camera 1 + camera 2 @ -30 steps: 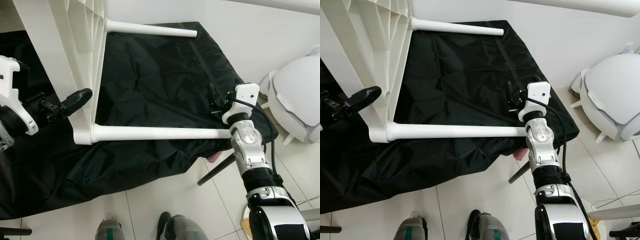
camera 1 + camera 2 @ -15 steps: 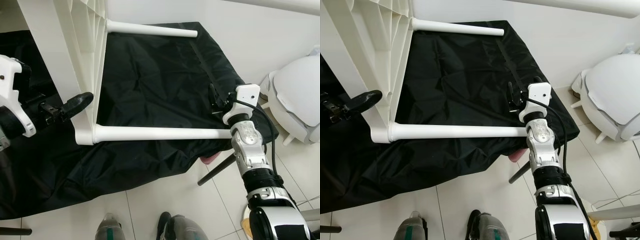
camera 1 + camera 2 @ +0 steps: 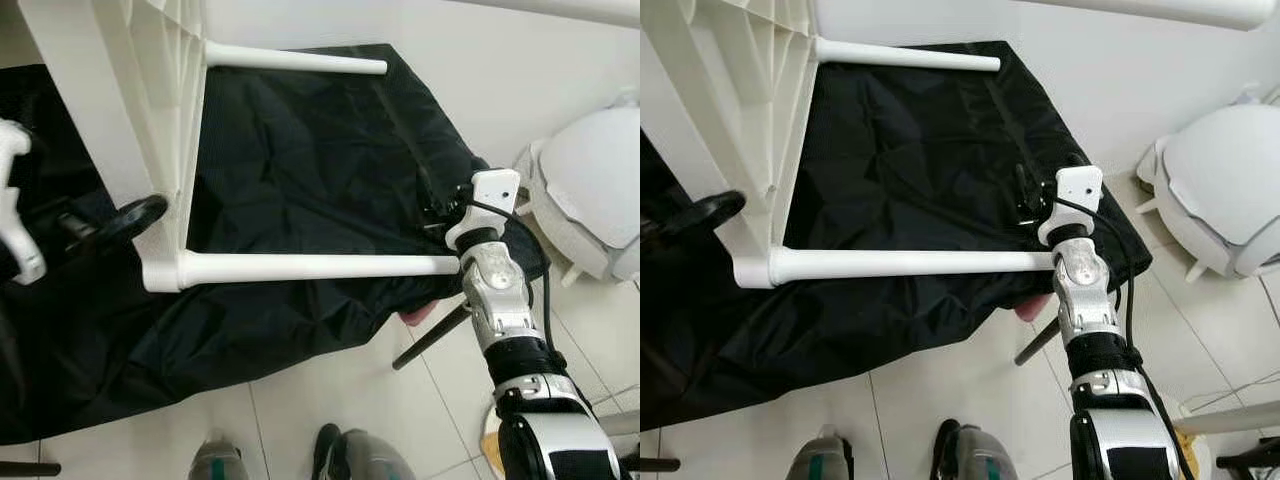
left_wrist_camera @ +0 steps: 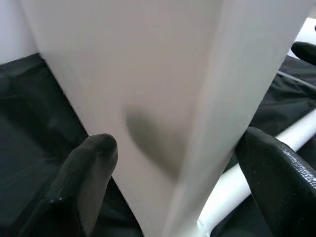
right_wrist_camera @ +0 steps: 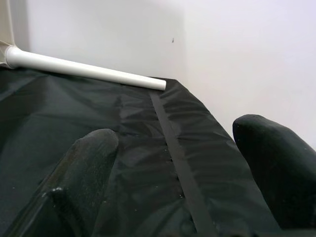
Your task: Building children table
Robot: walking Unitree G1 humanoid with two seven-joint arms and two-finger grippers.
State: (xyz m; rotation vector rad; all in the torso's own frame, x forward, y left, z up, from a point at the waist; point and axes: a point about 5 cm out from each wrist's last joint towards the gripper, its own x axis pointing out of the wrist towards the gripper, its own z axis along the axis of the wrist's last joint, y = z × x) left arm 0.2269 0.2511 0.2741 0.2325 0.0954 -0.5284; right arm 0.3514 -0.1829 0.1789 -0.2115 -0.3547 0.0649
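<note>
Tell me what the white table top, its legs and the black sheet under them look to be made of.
Table top: likely moulded plastic, matte white, ribbed underside. Legs: smooth white tubes, probably plastic; painted metal possible. Black sheet: thin woven synthetic, creased, faint sheen, sewn strap.

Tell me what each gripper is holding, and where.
The left gripper straddles the white tabletop's edge near its corner; grip uncertain. The right gripper is open, holding nothing.
</note>
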